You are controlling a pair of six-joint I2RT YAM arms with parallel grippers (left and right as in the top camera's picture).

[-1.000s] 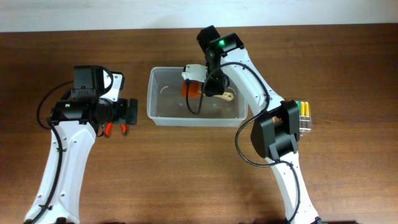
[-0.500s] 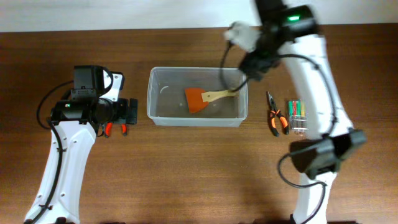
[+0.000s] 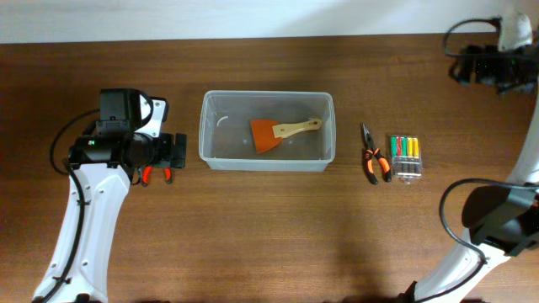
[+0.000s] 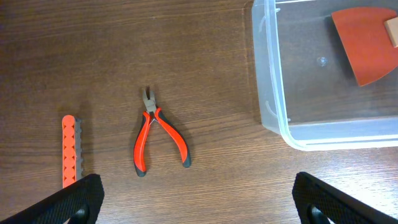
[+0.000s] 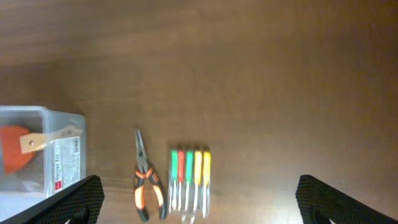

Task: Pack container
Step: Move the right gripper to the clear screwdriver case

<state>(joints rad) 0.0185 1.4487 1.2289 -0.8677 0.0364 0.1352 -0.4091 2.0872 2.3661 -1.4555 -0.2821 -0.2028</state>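
The container (image 3: 219,156), a clear-greyish bin, sits mid-table with an orange scraper (image 3: 268,135) on a wooden handle lying inside. My left gripper (image 3: 179,151) hovers open just left of the bin, over red pliers (image 4: 155,140) and an orange toothed strip (image 4: 69,151); nothing is between its fingers (image 4: 78,200). My right gripper (image 3: 461,69) is high at the far right, well away from the bin, open and empty. From the right wrist I see orange-black pliers (image 5: 147,182), a screwdriver set (image 5: 189,179) and the bin's corner (image 5: 65,146).
Orange-black pliers (image 3: 371,161) and the clear pack of coloured screwdrivers (image 3: 406,157) lie side by side right of the bin. The red pliers (image 3: 157,174) lie partly under my left arm. The table's far edge runs along the top.
My right gripper opened and left the scraper in the bin, then swung up and away to the far right. The left arm has not moved.
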